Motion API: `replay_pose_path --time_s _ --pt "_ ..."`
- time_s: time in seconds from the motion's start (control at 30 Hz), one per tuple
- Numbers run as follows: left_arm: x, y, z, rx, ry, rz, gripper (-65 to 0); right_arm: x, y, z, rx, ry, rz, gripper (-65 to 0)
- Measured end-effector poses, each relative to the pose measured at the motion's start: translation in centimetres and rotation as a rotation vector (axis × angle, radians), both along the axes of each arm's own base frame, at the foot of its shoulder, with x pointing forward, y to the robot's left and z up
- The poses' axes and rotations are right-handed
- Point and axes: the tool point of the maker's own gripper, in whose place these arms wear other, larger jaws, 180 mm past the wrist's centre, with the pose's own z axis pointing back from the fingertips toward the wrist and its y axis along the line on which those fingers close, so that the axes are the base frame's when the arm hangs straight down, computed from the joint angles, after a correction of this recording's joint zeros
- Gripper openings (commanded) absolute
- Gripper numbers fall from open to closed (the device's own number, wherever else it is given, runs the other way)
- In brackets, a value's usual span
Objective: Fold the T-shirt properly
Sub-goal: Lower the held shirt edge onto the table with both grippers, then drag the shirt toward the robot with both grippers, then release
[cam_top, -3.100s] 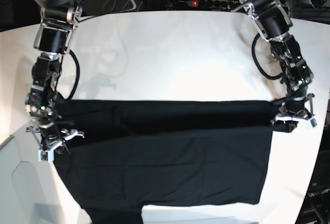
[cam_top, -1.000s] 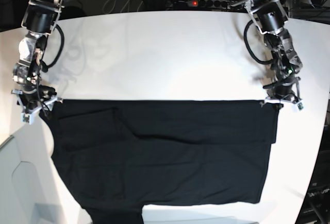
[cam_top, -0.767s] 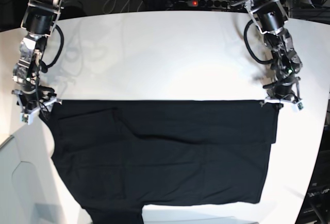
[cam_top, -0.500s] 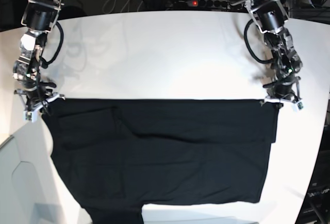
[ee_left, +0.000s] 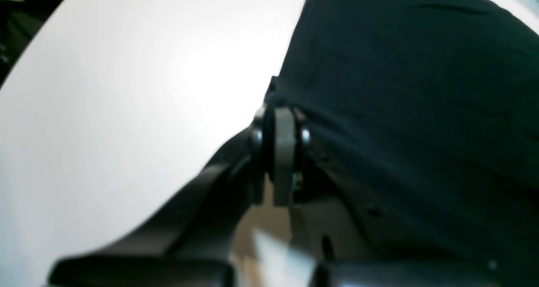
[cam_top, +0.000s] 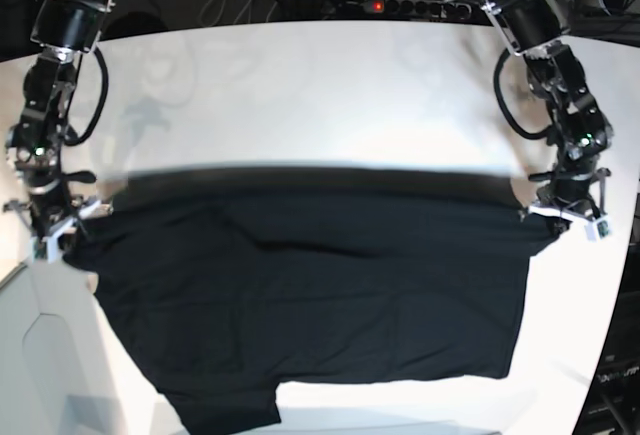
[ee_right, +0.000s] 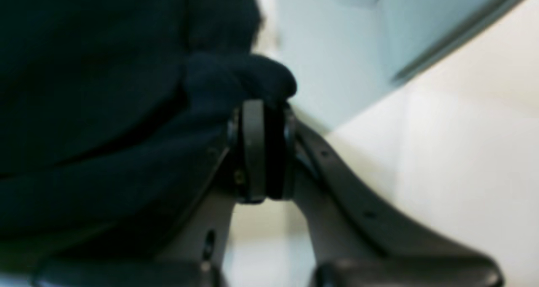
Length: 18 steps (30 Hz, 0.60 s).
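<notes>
Nearest the base camera, the bottom edge of the T-shirt (cam_top: 300, 305) lay flat on the white table (cam_top: 320, 95), with one corner of black cloth reaching lowest toward the left of that view. From there the shirt spread wide across the front half of the table, plain black on the face that showed, with a few shallow creases running across it.

Farther back, the shirt's far edge was raised off the tabletop and stretched between the two arms, casting a soft grey shadow band on the white surface just behind it. At the left end of that edge in the base view, the right gripper (cam_top: 50, 223) pinched a corner of the cloth; its wrist camera showed the fingers pressed together on a bunched fold of black fabric (ee_right: 236, 84) that poked out above the tips. At the opposite end, the left gripper (cam_top: 568, 210) gripped the other corner, and its wrist camera showed its fingers closed tight on the shirt's edge (ee_left: 379, 89), with the bare tabletop to one side of the cloth.

Beyond the raised edge the table lay white to its far rim. Behind it sat a power strip (cam_top: 400, 5) with a red lit switch, among dark cables.
</notes>
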Motion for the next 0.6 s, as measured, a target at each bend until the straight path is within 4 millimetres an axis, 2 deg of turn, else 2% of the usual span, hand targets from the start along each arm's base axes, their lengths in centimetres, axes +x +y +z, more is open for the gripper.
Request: replay_pose_path --time_s 0.23,0.3,0.37,0.43,0.6 --pt "3.2 0.2 3.8 -0.001 -0.089 0.0 -65.0 5.3 -0.6 4.1 0.037 -0.009 -0.031 -65.0" --pt "3.6 0.1 4.3 0.0 -0.101 -0.005 -65.0 6.1 -1.3 4.5 0.038 0.018 -0.038 -65.0" --pt "3.7 0.0 3.8 -0.016 -0.078 -0.007 -65.0 6.3 -1.6 3.9 0.022 0.089 -0.041 -65.0" --pt "3.9 0.0 2.3 -0.051 -0.019 0.001 -65.0 6.6 -1.0 3.6 0.026 0.103 -0.027 -65.0" --pt "3.8 0.0 1.2 -0.07 0.0 0.004 -65.0 6.5 -0.8 3.2 0.038 0.115 -0.03 -65.0"
